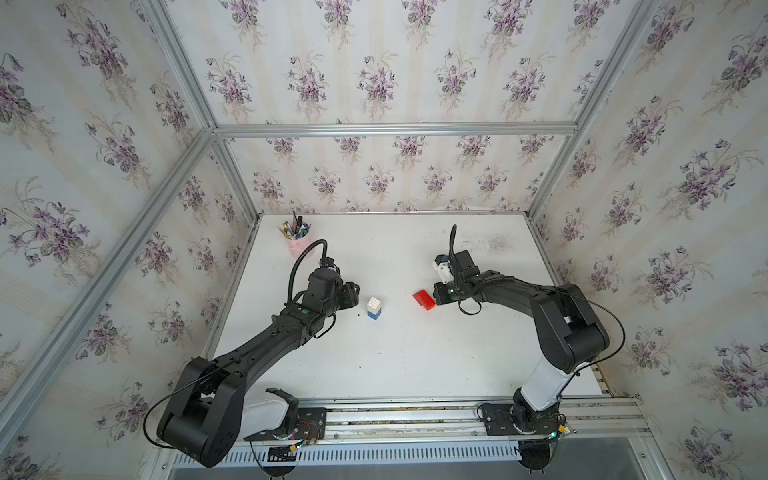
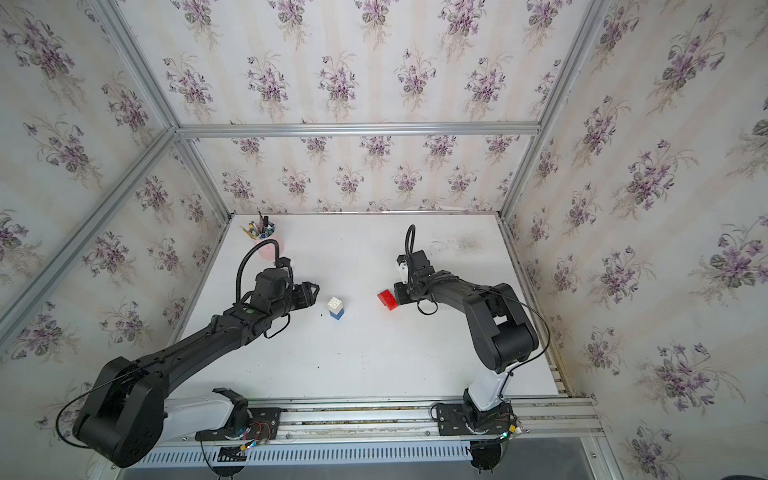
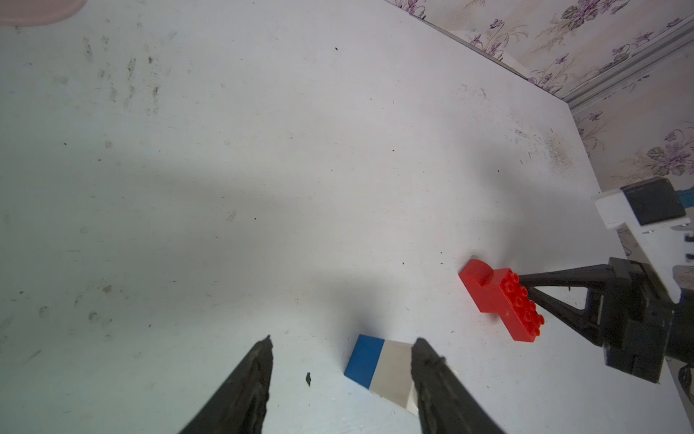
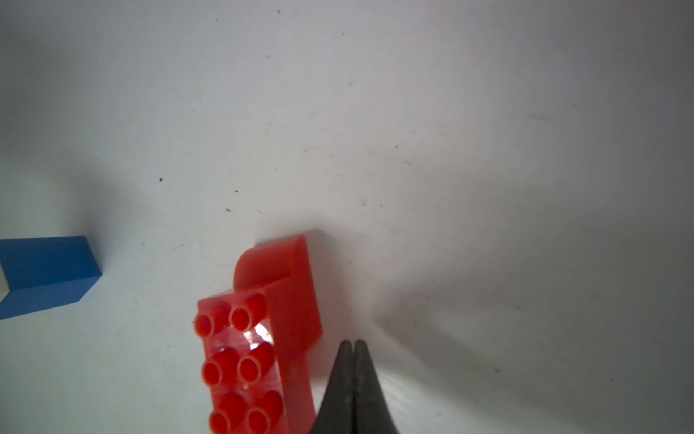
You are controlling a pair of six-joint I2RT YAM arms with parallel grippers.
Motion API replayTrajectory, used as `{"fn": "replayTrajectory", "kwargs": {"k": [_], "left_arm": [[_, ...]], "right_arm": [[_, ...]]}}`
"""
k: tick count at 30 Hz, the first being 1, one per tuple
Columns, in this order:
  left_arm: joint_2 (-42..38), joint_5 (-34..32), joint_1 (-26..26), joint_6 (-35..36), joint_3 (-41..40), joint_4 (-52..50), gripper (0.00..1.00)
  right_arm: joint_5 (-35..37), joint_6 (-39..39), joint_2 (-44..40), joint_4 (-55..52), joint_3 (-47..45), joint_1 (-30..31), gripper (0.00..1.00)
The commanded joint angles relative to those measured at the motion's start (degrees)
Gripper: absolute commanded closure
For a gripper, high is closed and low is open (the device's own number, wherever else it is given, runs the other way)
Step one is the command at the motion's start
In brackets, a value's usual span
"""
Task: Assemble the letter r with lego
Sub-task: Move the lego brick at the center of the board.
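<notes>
A white brick [image 1: 374,304] sits stacked on a blue brick [image 1: 373,316] mid-table, in both top views [image 2: 335,305]. My left gripper [image 1: 355,292] is open just left of the stack; in its wrist view one fingertip [image 3: 422,347] overlaps the white brick [image 3: 394,370], and the blue brick [image 3: 366,359] shows between the jaws. The two red lego bricks [image 1: 424,299], a long studded one joined to a short curved one, lie on their side to the right [image 2: 387,299]. My right gripper [image 4: 353,342] is shut and empty, its tips close against the red bricks [image 4: 263,338].
A pink cup of pens [image 1: 296,243] stands at the back left of the white table [image 1: 395,365]. Wallpapered walls and aluminium frame rails enclose the table on three sides. A slotted rail [image 1: 395,415] runs along the front edge by the arm bases.
</notes>
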Motion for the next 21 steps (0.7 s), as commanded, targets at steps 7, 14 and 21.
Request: {"fn": "replayTrajectory", "kwargs": {"k": [7, 14, 21], "left_arm": [[1.65, 0.47, 0.07, 0.14, 0.97, 1.12, 0.39], [2.86, 1.47, 0.06, 0.15, 1.68, 1.22, 0.39], [1.31, -0.22, 0.09, 1.0, 0.73, 0.63, 0.39]], "right_arm": [[-4.89, 5.9, -0.21, 1.0, 0.54, 8.27, 1.0], [-11.64, 13.18, 2.46, 3.53, 5.65, 11.24, 1.0], [-4.48, 5.72, 3.38, -0.61, 9.78, 11.2, 1.0]]}}
